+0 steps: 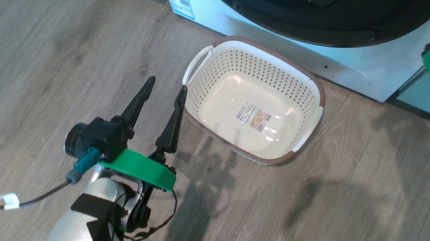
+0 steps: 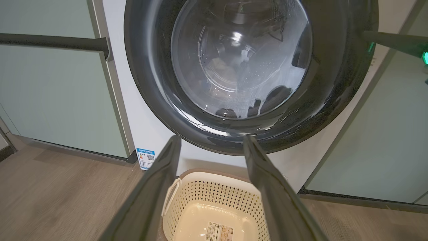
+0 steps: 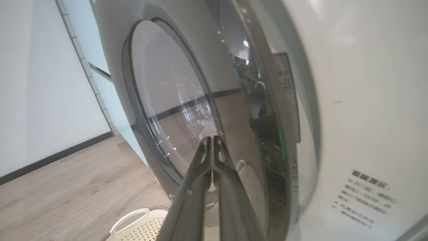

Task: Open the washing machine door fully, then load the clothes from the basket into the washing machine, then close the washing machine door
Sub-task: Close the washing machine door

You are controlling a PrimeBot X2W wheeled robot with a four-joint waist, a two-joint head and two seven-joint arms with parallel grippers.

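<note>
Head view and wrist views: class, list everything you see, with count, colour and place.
washing machine: one, white, behind the basket
washing machine door: one, glossy black, machine's front
QR sticker: one, blue-edged, machine's lower corner
basket: one, cream, brown-rimmed, empty, on the floor
label: one, pale, basket's floor
cabinets: two, pale green, flanking the machine
floor: one, grey-brown wood, underneath
left hand: one, dark, open, beside the basket's handle
right hand: one, dark, shut, by the door
</note>
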